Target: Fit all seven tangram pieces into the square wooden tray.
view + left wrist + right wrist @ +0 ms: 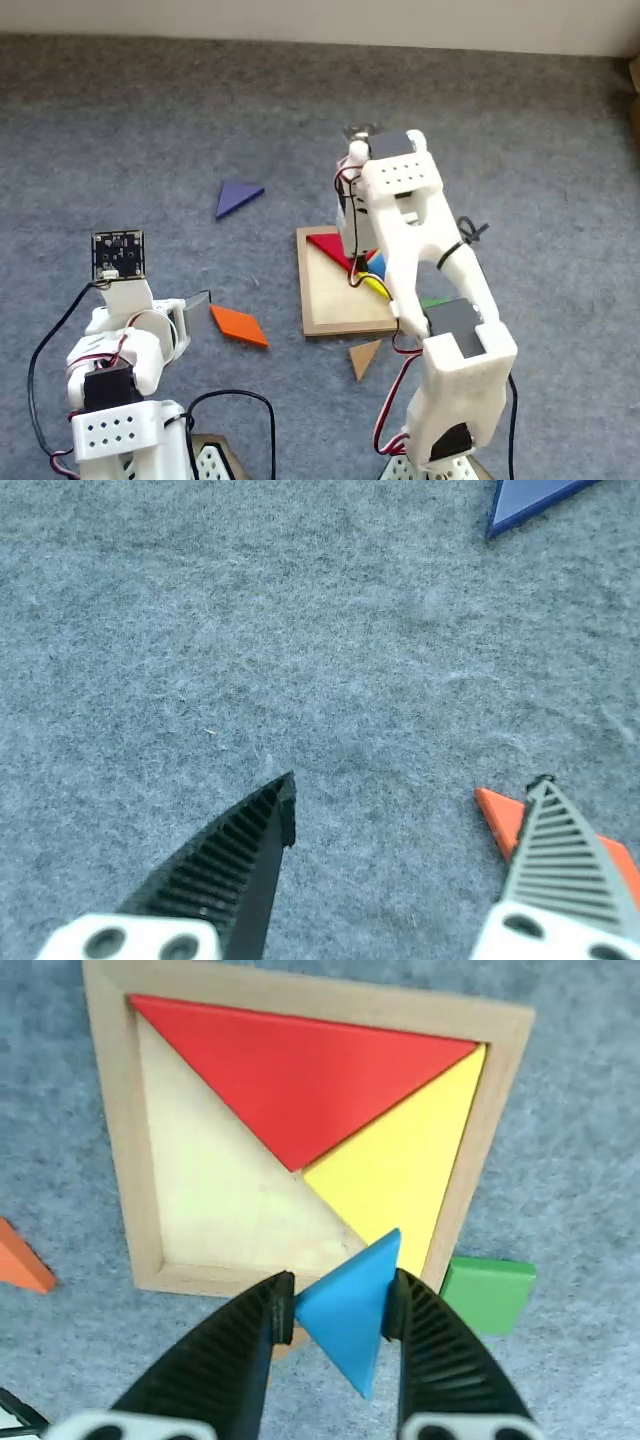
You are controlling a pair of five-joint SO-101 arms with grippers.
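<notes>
Seen from above, the right arm (410, 210) hangs over the tray (330, 300). An orange piece (238, 326) lies just beside the left arm (120, 350), and a tan triangle (364, 357) sits just off the tray's near edge. In the left wrist view, the left gripper (415, 780) stands wide and empty, one tip over the orange piece's corner. In the right wrist view, the right gripper (341, 1285) pinches a blue triangle (345, 1325) above the tray's rim. Its point aims inward over the yellow triangle (400, 1180). The bare wood lies beside that triangle, toward the orange piece, so the blue triangle likely must shift that way before going down.
</notes>
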